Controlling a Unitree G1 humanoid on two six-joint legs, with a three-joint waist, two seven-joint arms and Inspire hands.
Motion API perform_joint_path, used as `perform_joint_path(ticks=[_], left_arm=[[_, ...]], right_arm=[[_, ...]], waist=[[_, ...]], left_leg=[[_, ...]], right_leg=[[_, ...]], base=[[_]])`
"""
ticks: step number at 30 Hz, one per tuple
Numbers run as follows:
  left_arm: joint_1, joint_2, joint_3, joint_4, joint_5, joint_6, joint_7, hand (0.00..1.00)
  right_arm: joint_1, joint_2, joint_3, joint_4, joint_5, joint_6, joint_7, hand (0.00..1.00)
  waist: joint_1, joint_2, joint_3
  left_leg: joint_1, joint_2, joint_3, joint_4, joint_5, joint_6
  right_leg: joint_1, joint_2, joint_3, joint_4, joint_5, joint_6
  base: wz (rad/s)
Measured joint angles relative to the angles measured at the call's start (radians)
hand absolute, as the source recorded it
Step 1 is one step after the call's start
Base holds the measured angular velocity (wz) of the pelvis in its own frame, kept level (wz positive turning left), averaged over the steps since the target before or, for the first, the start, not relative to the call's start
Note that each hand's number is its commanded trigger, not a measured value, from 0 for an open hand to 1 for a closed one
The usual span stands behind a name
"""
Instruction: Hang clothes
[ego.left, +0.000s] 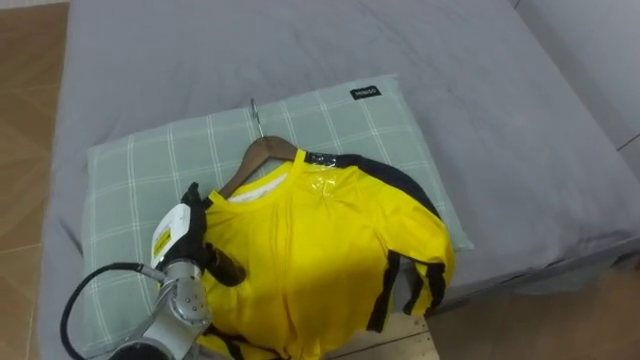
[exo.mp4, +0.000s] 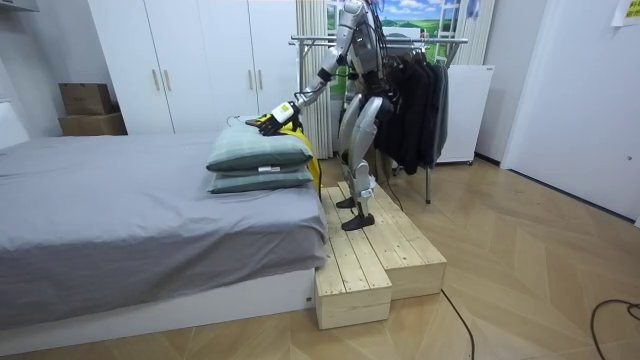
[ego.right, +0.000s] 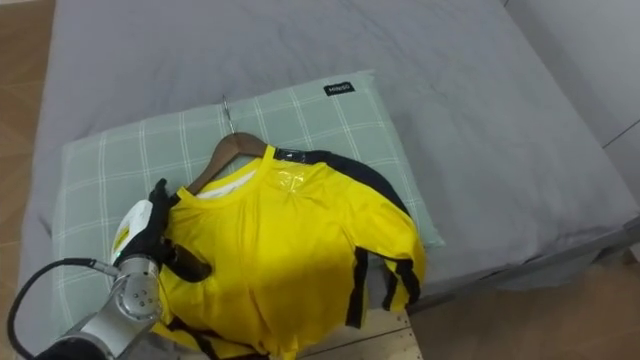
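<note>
A yellow shirt (ego.left: 330, 250) with black trim lies on a wooden hanger (ego.left: 265, 152), whose metal hook (ego.left: 255, 112) points toward the far side of the bed. Shirt and hanger rest on a green checked pillow (ego.left: 390, 130). My left hand (ego.left: 185, 235) sits at the shirt's left shoulder, thumb laid over the yellow cloth and fingers open at its edge. In the room view I stand on a wooden platform (exo.mp4: 385, 250) beside the bed, left arm stretched out to the shirt (exo.mp4: 280, 122) on the stacked pillows (exo.mp4: 258, 160).
The grey bed (ego.left: 480, 120) spreads around the pillow. Behind me stands a clothes rack (exo.mp4: 400, 42) hung with dark garments (exo.mp4: 415, 110). White wardrobes (exo.mp4: 190, 60) line the back wall. The platform's edge (ego.left: 400, 345) shows below the shirt.
</note>
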Motion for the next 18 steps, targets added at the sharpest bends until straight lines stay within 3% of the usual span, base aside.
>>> perform_joint_path(ticks=[4,7,10,18], left_arm=[[-0.029,0.012,-0.037,0.000,0.002,0.010,-0.024,0.00],[-0.031,0.014,-0.037,0.001,0.001,0.012,-0.040,0.00],[-0.042,0.015,-0.037,0.001,0.000,0.032,-0.067,0.00],[-0.068,0.029,-0.034,0.002,0.001,0.078,-0.109,0.00]], right_arm=[[0.003,-0.003,0.000,0.001,0.000,0.000,0.001,0.00],[0.000,-0.009,-0.001,0.000,-0.005,0.001,0.003,0.00],[0.000,-0.015,-0.001,-0.003,-0.004,0.002,0.011,0.00],[0.003,-0.027,-0.001,-0.016,-0.005,0.014,0.011,0.00]], waist=[[-0.020,0.009,-0.0002],[-0.031,0.026,0.0071],[-0.029,0.036,0.0067],[-0.029,0.037,0.0063]], left_leg=[[-0.002,-0.002,0.001,0.002,0.000,0.000],[-0.002,-0.004,0.002,0.002,0.000,0.000],[-0.010,-0.003,0.012,0.002,0.001,0.002],[-0.020,0.000,0.033,0.001,0.002,0.003]], right_leg=[[-0.001,-0.002,0.001,0.002,0.000,0.001],[-0.001,-0.003,0.002,0.004,-0.001,0.003],[-0.022,-0.006,0.011,0.018,-0.006,0.005],[-0.051,-0.005,0.033,0.036,-0.005,0.002]], base=[[0.00],[0.00],[-0.04],[-0.07]])
